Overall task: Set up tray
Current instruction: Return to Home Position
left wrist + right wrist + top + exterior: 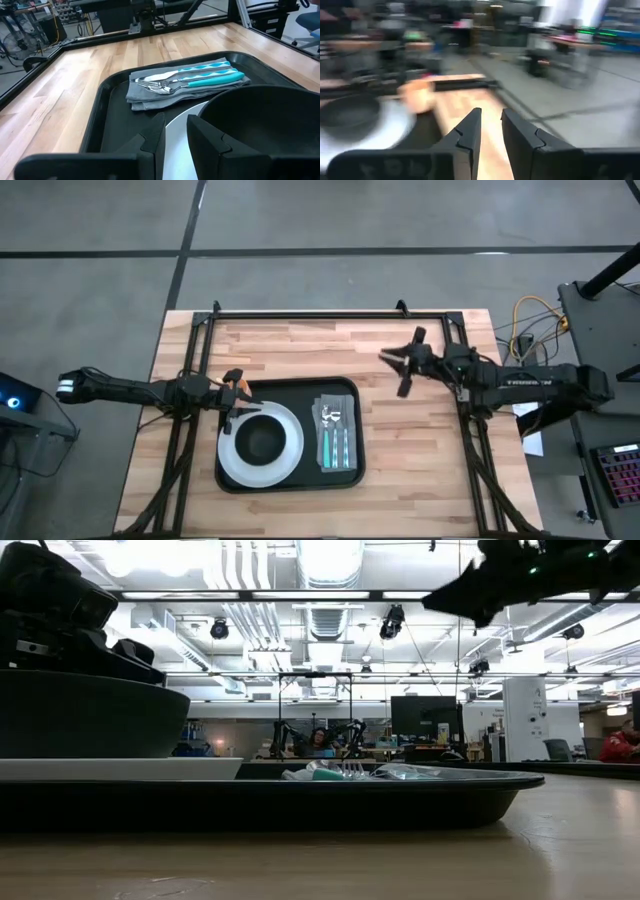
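Your right wrist view smeared, little readable there. Low view: near rim of tray [300,802] hides most of its contents. Tray [289,435] sits mid-bench toward front edge, holding white plate [229,463] with dark bowl [262,440], grey cloth [337,436] with teal-handled cutlery [337,442] alongside. Your left gripper [236,400] at tray's back-left corner, over plate rim, fingers [201,140] narrowly parted, gripping nothing. Your right gripper [402,366] raised above bare wood off tray's back-right corner, claw slightly open. Open bench right of tray.

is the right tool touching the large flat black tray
Apart: the high view shows the right tool over bare wood, clear of the large flat black tray.
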Available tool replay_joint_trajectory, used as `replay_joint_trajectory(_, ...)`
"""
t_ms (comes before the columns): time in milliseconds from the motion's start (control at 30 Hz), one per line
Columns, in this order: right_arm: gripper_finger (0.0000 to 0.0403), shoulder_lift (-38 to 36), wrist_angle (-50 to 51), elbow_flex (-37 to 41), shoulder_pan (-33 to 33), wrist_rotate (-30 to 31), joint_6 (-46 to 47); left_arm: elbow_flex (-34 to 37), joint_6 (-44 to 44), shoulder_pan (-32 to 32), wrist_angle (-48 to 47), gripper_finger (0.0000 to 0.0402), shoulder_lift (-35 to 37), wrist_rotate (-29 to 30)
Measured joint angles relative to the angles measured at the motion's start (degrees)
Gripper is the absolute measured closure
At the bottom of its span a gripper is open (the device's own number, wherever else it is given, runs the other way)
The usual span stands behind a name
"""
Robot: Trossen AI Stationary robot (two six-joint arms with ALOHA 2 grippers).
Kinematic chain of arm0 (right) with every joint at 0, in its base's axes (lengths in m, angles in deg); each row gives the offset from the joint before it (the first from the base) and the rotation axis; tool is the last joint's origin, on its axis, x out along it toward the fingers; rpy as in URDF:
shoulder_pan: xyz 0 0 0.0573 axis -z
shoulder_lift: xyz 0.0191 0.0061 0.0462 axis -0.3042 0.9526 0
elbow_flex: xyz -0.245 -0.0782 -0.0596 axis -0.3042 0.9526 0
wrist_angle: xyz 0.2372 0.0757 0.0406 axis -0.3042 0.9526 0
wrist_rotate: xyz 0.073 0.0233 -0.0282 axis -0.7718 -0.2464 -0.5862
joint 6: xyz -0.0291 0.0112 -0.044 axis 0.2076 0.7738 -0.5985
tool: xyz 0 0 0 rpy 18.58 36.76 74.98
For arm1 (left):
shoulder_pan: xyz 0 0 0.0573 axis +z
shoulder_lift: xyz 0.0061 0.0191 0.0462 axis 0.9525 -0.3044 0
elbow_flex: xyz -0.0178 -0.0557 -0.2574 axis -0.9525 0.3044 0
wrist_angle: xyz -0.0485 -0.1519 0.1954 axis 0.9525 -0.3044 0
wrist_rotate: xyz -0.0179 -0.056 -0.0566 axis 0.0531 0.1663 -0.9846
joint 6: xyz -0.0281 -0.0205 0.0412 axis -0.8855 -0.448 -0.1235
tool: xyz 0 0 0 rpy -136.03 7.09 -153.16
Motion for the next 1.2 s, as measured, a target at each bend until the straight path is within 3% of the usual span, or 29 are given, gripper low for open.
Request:
replay_joint_trajectory(233,0.0335,-0.45,-0.15,2.72,2.96,-17.98,-1.77,0.04,0.0,0.0,0.0,0.034,-0.24,0.0)
replay_joint_trajectory(533,0.0335,-5.76,0.94,7.07,3.14,-18.23,-3.43,0.04,0.0,-0.01,0.0,0.034,-0.28,0.01)
replay_joint_trajectory(900,0.0335,-17.74,0.79,13.04,3.03,-17.76,4.17,0.02,0.01,-0.01,0.0,0.034,-0.28,0.0)
replay_joint_trajectory(1200,0.0335,-21.69,2.65,17.41,2.53,-17.71,7.07,0.02,0.0,-0.02,-0.02,0.034,-0.28,0.0)
